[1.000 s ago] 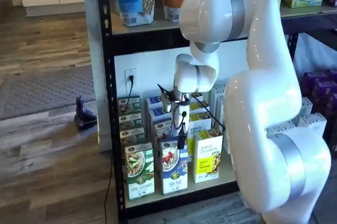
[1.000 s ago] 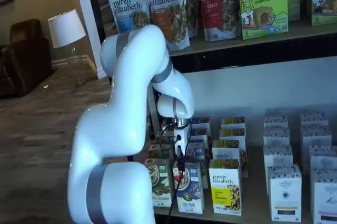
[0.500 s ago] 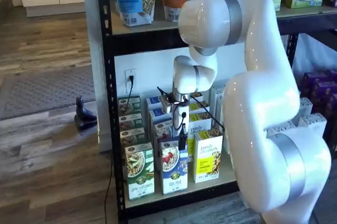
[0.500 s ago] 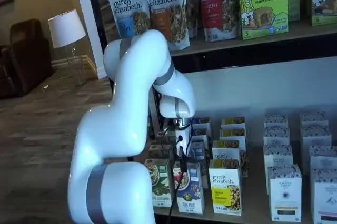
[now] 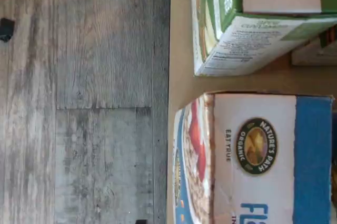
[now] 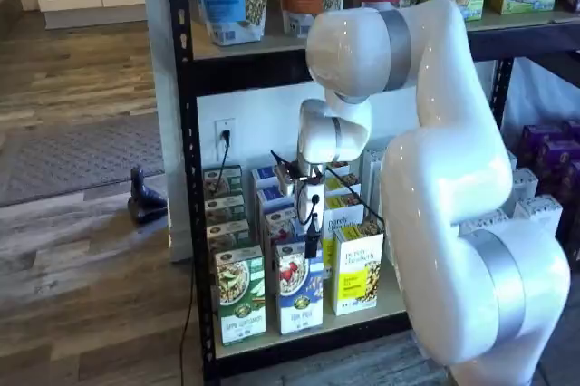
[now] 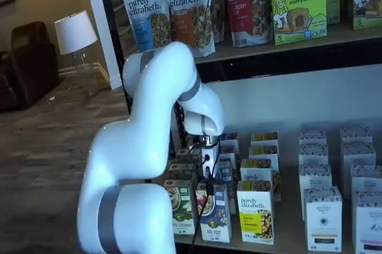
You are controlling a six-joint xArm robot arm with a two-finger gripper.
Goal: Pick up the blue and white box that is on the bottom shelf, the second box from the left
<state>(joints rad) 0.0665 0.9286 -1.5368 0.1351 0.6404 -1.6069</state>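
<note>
Nearest to the cameras, the white arm (image 6: 453, 187) stands in front of the rack, and it hides a large part of the shelves in both shelf views. Behind it, at the front edge of the bottom shelf (image 6: 362, 315), the blue and white box (image 6: 300, 298) stands upright. A green box (image 6: 240, 295) is just beside it on one side and a yellow box (image 6: 357, 268) on the other, each with only a narrow gap. The gripper (image 6: 312, 243) hangs close beside the blue and white box, with its tip below the box's top edge, and only a dark, thin shape shows, so I cannot tell if the fingers are apart or together. In the wrist view the blue and white box (image 5: 253, 161) fills much of the picture, the green box (image 5: 247, 19) lies beside it with a strip of bare shelf between them, and the wooden floor (image 5: 79, 103) starts right past the shelf edge. Farther back, more rows of boxes (image 6: 272, 196) stand close behind the front ones.
</note>
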